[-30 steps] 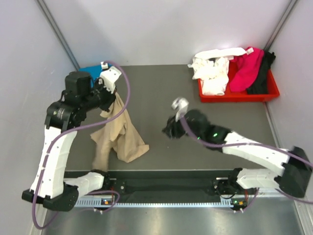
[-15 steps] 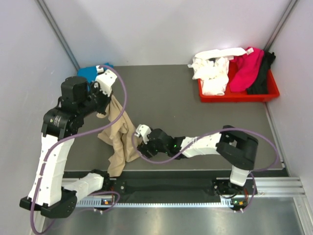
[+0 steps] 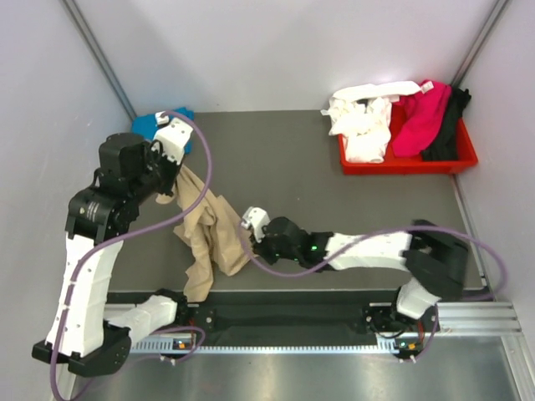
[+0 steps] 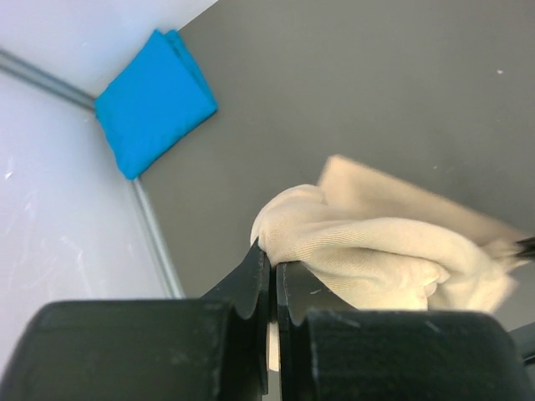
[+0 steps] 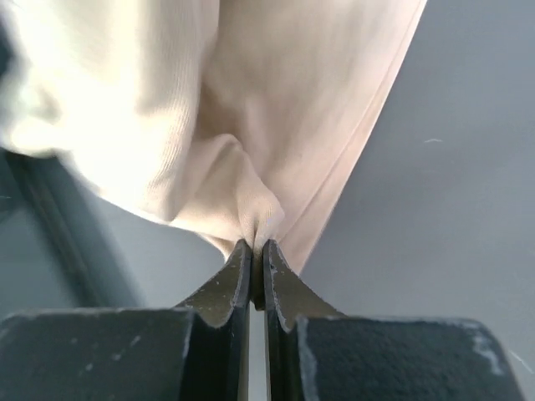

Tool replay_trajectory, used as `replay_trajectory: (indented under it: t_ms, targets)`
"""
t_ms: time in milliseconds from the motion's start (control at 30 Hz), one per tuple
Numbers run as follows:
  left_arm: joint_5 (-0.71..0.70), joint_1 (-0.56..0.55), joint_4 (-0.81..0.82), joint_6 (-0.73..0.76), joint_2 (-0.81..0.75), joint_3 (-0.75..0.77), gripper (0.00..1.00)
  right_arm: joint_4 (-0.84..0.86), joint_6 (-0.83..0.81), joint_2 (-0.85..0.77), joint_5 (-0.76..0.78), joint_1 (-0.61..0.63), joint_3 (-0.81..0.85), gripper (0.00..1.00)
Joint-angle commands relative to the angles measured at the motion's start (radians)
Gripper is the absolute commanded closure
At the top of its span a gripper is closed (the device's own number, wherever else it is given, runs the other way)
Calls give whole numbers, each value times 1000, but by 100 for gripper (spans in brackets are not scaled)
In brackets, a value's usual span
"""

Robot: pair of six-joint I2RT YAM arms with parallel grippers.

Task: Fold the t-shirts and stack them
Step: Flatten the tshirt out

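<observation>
A tan t-shirt (image 3: 205,230) hangs crumpled over the left side of the table. My left gripper (image 3: 179,177) is shut on its upper end (image 4: 351,251) and holds it lifted. My right gripper (image 3: 249,242) reaches in low from the right and is shut on a fold at the shirt's lower right edge (image 5: 251,219). A folded blue t-shirt (image 3: 159,124) lies in the far left corner, also seen as the blue t-shirt (image 4: 155,98) in the left wrist view. White t-shirts (image 3: 364,117), a magenta t-shirt (image 3: 422,117) and a black t-shirt (image 3: 447,125) are piled in the tray.
The red plastic tray (image 3: 410,160) stands at the far right against the wall. White walls with metal corner rails close in the table on the left, back and right. A black rail (image 3: 284,317) runs along the near edge.
My right arm swung left from mid-table to the tan shirt and its jaws closed on the shirt's edge. The left gripper shifted slightly left, still holding the shirt, which has bunched up.
</observation>
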Motion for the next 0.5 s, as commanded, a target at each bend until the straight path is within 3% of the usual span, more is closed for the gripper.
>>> replay_trajectory:
  t_ms: [0, 200, 367, 467]
  targets:
    - [-78, 0, -41, 11, -57, 85, 100, -121, 58, -336, 64, 11, -6, 100]
    - [-156, -1, -169, 8, -149, 173, 100, -512, 128, -778, 239, 102, 54, 100]
    - [-248, 2, -276, -12, -212, 259, 100, -768, 262, -955, 386, 237, 182, 100]
    - [-294, 20, -304, 6, -242, 303, 100, -806, 328, -1035, 406, 281, 216, 100]
